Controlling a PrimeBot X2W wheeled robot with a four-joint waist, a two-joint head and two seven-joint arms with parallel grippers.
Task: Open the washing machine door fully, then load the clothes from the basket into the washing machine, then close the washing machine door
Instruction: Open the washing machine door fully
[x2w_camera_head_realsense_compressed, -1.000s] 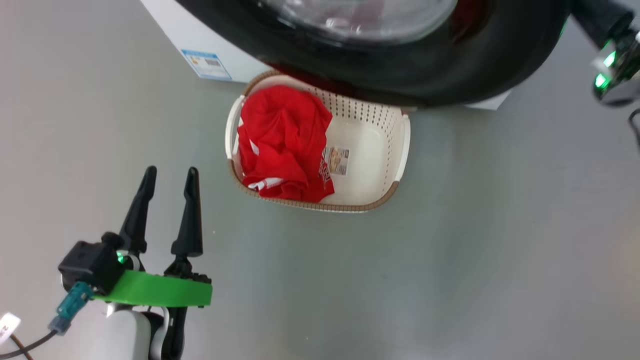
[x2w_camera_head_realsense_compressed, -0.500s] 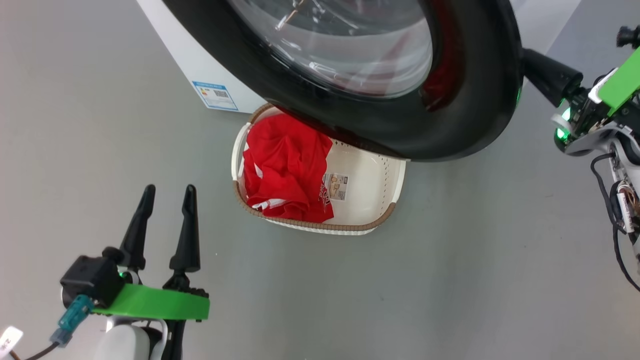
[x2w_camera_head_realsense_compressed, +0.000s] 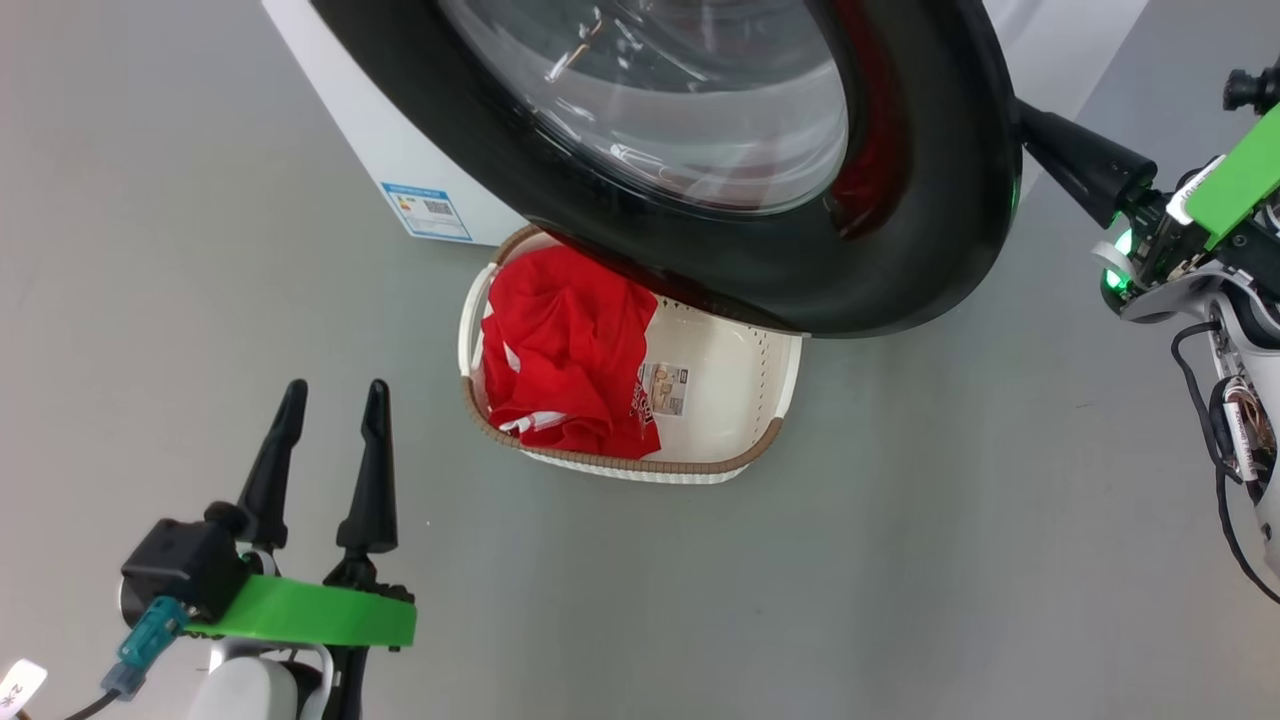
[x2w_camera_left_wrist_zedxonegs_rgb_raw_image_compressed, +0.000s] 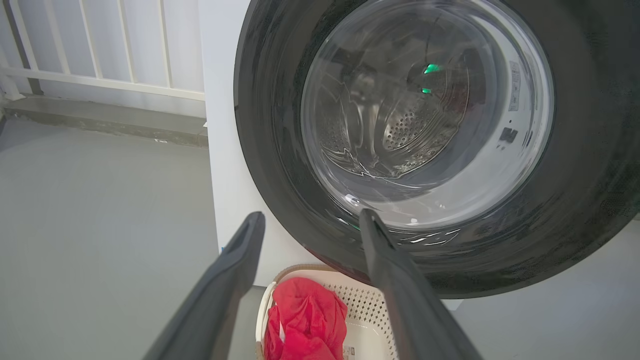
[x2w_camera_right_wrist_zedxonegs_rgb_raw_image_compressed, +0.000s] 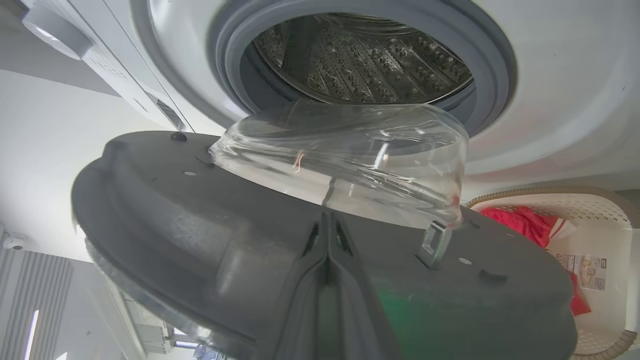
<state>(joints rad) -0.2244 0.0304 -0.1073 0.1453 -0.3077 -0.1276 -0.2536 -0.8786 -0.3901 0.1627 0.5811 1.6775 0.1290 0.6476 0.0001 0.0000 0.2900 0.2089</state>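
The basket (x2w_camera_head_realsense_compressed: 770, 440) stands on the floor (x2w_camera_head_realsense_compressed: 900, 560), directly before the washing machine (x2w_camera_head_realsense_compressed: 340, 110). The washing machine door (x2w_camera_head_realsense_compressed: 900, 260) stands swung out, overhanging the basket's far side. The clothes (x2w_camera_head_realsense_compressed: 560, 350) lie in the basket's left half, with a sticker (x2w_camera_head_realsense_compressed: 665, 388) on the bottom just right of them. The left gripper (x2w_camera_head_realsense_compressed: 336, 388) sits left of the basket and nearer the robot, apart from it. The right gripper (x2w_camera_right_wrist_zedxonegs_rgb_raw_image_compressed: 327, 225) is at the door's right edge, on its inner side.

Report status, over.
Left end effector open, idle. Right end effector shut behind glossy black round door, part open. Door overhangs cream perforated basket, red garment inside.
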